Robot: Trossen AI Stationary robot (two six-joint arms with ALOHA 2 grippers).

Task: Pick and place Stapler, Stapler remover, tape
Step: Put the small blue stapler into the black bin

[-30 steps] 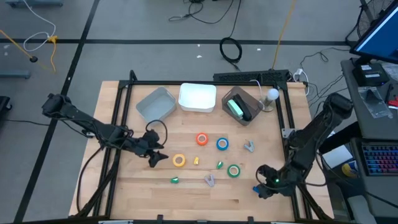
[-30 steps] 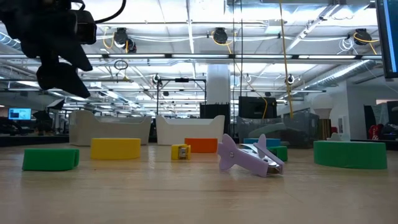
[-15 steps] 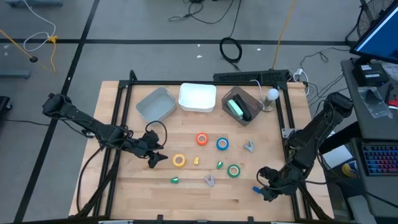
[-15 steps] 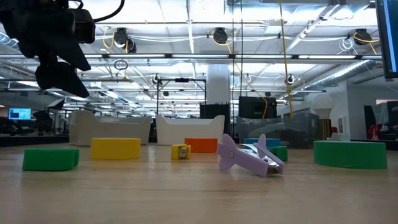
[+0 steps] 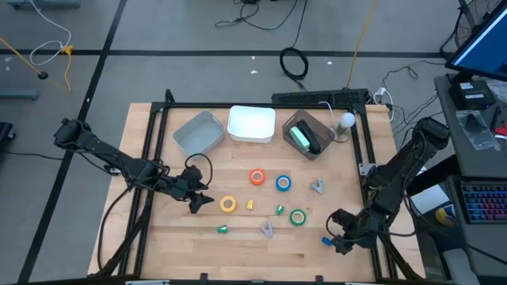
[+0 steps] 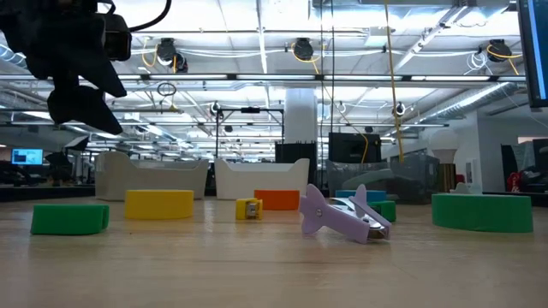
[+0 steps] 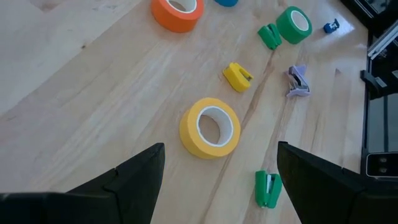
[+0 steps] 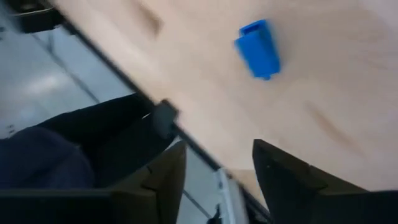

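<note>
Tape (image 7: 210, 127) — left fingers (image 7: 134, 180) spread above

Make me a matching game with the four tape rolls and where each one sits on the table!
Things:
1. yellow tape
2. red-orange tape
3. blue tape
4. green tape

Places:
A. next to the red-orange roll, on its right-arm side
B. closest to the left gripper
C. closest to the white bin
D. closest to the right gripper

Pairs: 1-B, 2-C, 3-A, 4-D

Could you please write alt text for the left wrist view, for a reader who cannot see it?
The left end effector, fingers open, hovers above a yellow tape roll on a wooden table. Beyond lie an orange tape roll, a green tape roll, and small yellow, green, lilac and blue pieces.
</note>
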